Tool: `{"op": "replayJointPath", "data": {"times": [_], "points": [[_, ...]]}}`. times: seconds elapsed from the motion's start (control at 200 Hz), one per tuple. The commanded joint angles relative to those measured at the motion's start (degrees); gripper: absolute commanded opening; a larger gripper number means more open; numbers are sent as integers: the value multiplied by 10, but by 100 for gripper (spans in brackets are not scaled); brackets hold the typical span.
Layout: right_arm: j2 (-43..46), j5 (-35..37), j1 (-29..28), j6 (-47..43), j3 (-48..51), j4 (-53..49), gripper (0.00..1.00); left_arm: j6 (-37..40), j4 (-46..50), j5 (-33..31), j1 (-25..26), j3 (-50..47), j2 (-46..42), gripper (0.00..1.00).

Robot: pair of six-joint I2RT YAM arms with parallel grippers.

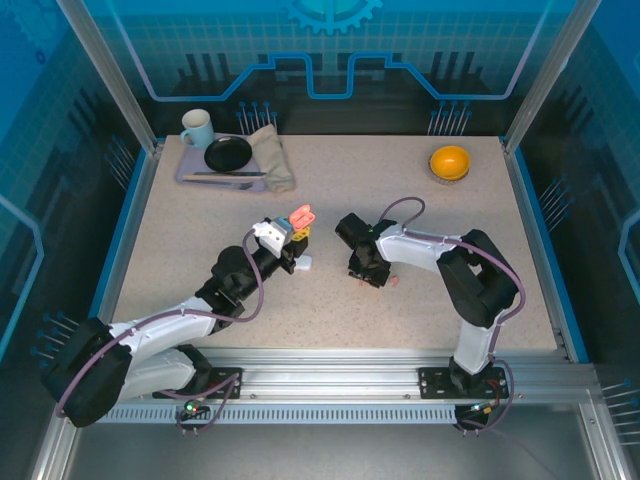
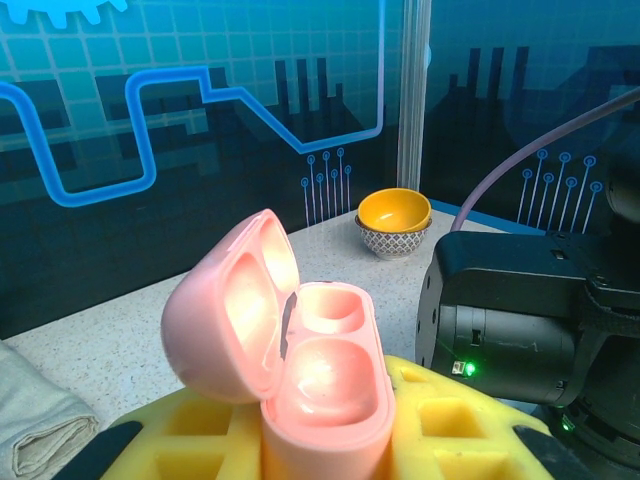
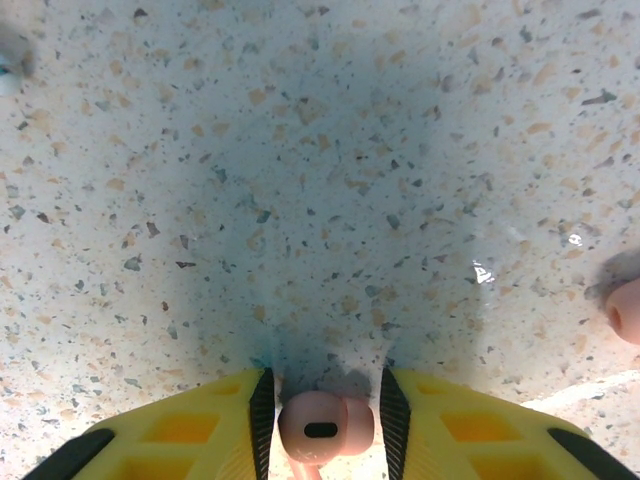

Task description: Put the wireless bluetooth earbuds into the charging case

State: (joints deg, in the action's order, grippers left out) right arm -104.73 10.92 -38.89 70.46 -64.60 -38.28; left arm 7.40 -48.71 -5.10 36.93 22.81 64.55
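Observation:
My left gripper (image 2: 325,430) is shut on a salmon-pink charging case (image 2: 320,370), held upright above the table with its lid swung open to the left and both wells empty. In the top view this case (image 1: 300,215) sits at the left gripper (image 1: 290,228) near the table's middle. My right gripper (image 3: 322,400) is down at the tabletop, open, its yellow fingers (image 3: 450,425) straddling a pink earbud (image 3: 320,425) with a thin gap on each side. A second pink earbud (image 3: 625,310) lies to its right. From above, the right gripper (image 1: 365,278) is close beside the left one.
A small white thing (image 1: 303,263) lies on the table between the two arms. An orange bowl (image 1: 450,162) stands at the back right. At the back left, a tray (image 1: 185,175) carries a mug, a black plate and a folded cloth. The right arm's black wrist (image 2: 520,320) is close beside the case.

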Motion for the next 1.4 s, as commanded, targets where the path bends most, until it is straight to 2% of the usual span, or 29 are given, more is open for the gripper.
{"op": "replayJointPath", "data": {"times": [0.0,1.025,1.396], "points": [[4,-23,-4,11,9,8,36,-12,-12,9,2,18,0,0],[2,-24,-18,30,4,-10,35,-13,-13,11,2,19,4,0],[36,-37,-17,96,22,-30,43,-13,-16,13,2,20,10,0]]}}
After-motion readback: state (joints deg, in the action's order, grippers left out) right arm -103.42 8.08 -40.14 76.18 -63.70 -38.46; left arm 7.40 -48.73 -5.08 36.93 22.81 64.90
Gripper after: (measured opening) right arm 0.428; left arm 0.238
